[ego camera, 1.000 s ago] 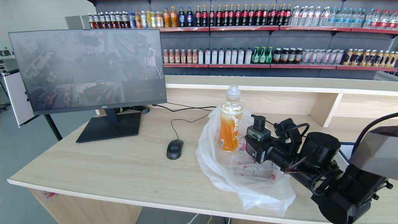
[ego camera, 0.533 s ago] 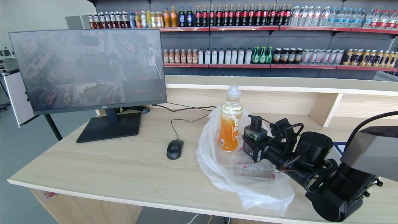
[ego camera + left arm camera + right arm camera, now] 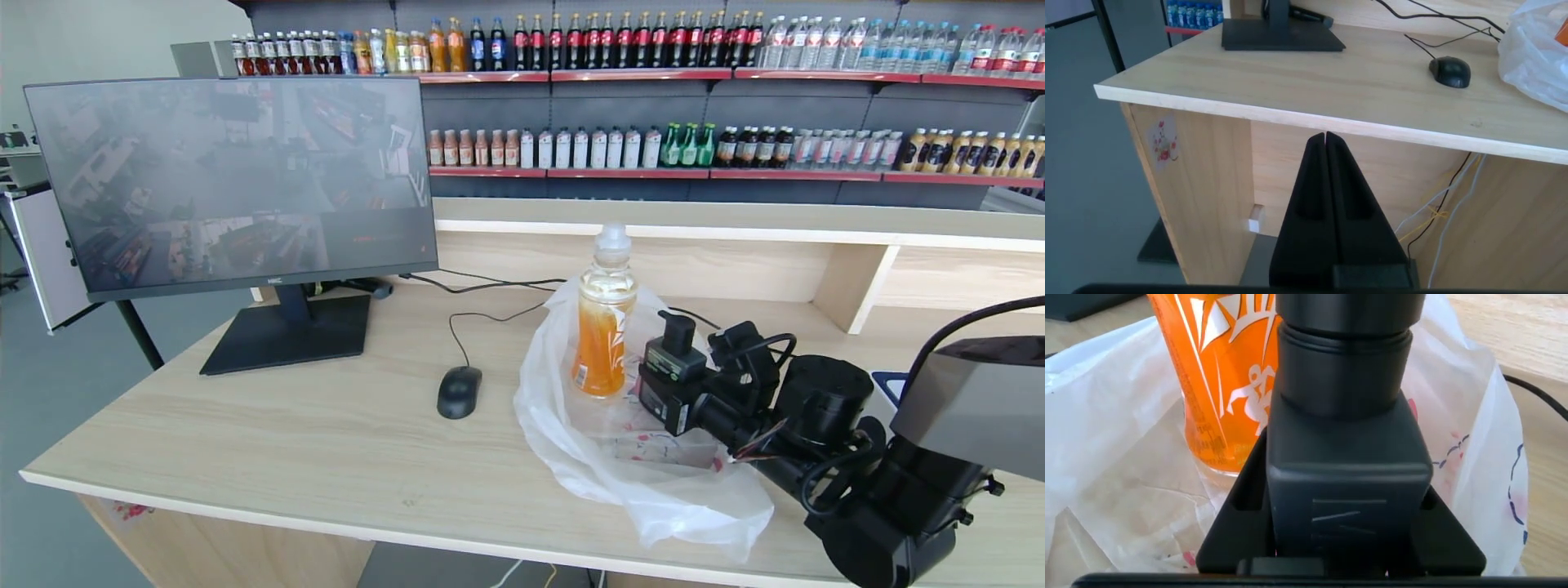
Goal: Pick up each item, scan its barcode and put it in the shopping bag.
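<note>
So the orange drink bottle (image 3: 604, 327) is standing straight up just right of the frame's centre. Its long axis is vertical, cap at the top, and its base sits inside the open white plastic bag (image 3: 653, 498) on the tabletop (image 3: 286, 457). The right pincer (image 3: 676, 390) comes in from the lower right, clenched on a black pump bottle, and it's just beside the drink bottle's lower half.

The right wrist view gets what the head view can't. The black bottle fills the gap between the pincer's fingers (image 3: 1234, 531), and the drink bottle's orange label (image 3: 1229, 384) is right behind it, with crinkled bag (image 3: 1118, 457) all round.

The left wrist view has the left pincer (image 3: 1327, 163) pressed closed on nothing, pointing towards the tabletop's front edge (image 3: 1290, 118), with cables (image 3: 1445, 208) dangling under the table.

Room-wise, there's bare wood from the mouse (image 3: 458, 392) down to the front edge. The bag's lower end lies close to that edge, a raised ledge (image 3: 735, 216) runs behind the bottle, and the monitor (image 3: 229, 180) takes the upper left.
</note>
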Motion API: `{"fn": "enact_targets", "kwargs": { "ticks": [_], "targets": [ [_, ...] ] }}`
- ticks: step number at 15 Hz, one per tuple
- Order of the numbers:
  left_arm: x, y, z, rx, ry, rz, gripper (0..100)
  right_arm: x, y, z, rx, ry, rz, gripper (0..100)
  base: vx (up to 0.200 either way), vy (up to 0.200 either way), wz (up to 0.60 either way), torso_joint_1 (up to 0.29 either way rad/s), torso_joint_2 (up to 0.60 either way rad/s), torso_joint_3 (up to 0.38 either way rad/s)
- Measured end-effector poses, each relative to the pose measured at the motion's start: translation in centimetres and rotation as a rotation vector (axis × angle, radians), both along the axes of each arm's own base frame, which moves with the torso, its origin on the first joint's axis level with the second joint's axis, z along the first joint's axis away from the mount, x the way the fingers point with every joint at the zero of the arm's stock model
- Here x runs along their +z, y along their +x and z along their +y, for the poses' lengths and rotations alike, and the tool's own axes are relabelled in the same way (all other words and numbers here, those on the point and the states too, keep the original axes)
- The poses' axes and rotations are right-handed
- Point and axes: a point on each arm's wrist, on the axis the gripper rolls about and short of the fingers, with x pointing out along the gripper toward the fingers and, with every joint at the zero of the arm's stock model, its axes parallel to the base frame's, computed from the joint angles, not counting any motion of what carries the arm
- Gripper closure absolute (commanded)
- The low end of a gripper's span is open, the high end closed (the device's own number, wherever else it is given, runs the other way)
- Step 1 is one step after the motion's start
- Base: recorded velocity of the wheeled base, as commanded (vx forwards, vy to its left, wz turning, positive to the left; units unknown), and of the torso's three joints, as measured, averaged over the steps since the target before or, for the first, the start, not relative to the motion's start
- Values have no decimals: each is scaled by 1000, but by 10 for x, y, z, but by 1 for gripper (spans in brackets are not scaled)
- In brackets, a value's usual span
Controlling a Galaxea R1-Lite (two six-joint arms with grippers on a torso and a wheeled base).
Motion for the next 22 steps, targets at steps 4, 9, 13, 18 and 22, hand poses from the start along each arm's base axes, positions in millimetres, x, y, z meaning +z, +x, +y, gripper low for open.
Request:
{"fn": "enact_targets", "kwargs": {
  "ticks": [4,9,13,18,22],
  "targets": [
    [0,0,0,0,1,0,100,-4,-5,-1,3,-10,23,100,0,0,0,0,0,0],
    [0,0,0,0,1,0,100,-2,-7,-1,5,-10,24,100,0,0,0,0,0,0],
    [0,0,0,-1,1,0,100,1,-6,0,7,-3,13,0,0,0,0,0,0,0],
    [0,0,0,0,0,0,100,10,-17,-2,15,4,7,0,0,0,0,0,0,0],
    [0,0,0,0,0,0,100,25,-27,-6,14,17,-26,0,0,0,0,0,0,0]
  ]
}}
